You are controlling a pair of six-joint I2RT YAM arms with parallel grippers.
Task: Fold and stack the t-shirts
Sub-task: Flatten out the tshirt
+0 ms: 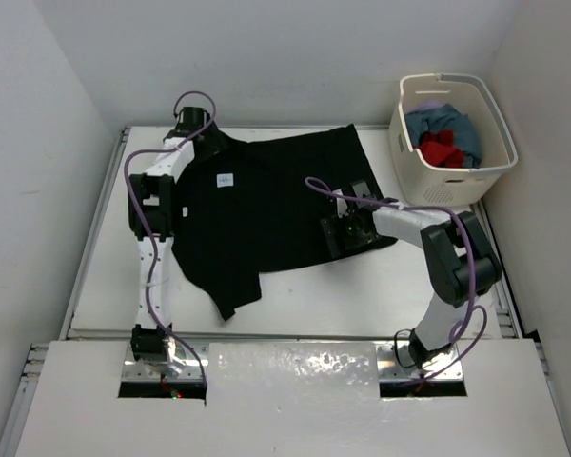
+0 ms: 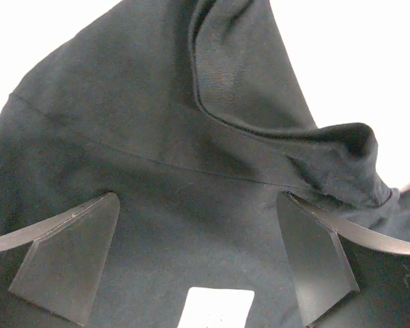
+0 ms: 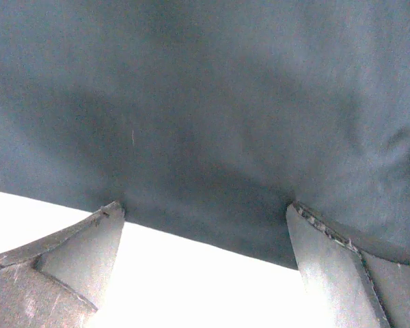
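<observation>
Nothing folded yet: the black t-shirt (image 1: 266, 205) lies spread on the counter (image 1: 343, 295), other shirts (image 1: 447, 138) wait in the laundry basket (image 1: 500, 171); left gripper (image 2: 198, 253) and right gripper (image 3: 205, 236) fingers wide, empty.

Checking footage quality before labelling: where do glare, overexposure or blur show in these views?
Top external: glare on the shiny panel at the near edge; the black t-shirt reads nearly featureless. Left wrist: cloth sharp, table blown out white. Right wrist: cloth hazy and soft, table overexposed too.

Bright, even overhead light. Glare speckles the glossy white front panel (image 1: 295, 367). The left wrist view shows the black cloth t-shirt (image 2: 123, 137) crisply; the right wrist view is hazy, its flat white tabletop (image 3: 205, 287) blown out.
</observation>
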